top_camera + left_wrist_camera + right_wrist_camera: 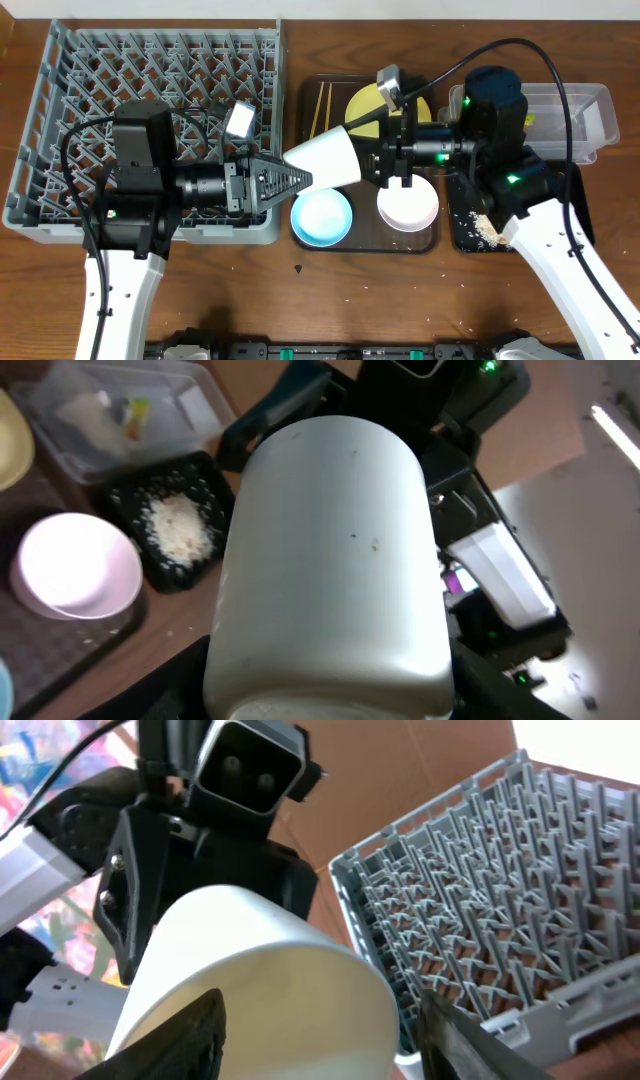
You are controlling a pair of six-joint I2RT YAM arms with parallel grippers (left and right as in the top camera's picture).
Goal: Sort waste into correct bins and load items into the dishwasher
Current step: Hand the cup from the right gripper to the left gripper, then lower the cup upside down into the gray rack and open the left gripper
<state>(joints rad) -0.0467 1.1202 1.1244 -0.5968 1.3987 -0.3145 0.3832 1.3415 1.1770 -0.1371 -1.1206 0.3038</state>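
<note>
A white cup hangs on its side above the gap between the grey dishwasher rack and the brown tray. My left gripper is shut on the cup's base; in the left wrist view its jaws press both sides of the cup. My right gripper stands open at the cup's mouth. One of its fingers overlaps the rim, and the other finger is clear of it. On the tray lie a yellow plate, chopsticks, a blue bowl and a white bowl.
The black tray at the right holds beige scraps. Behind it the clear tub holds a wrapper and a tissue. The brown serving tray lies beside the rack. Both arms meet over the table's middle.
</note>
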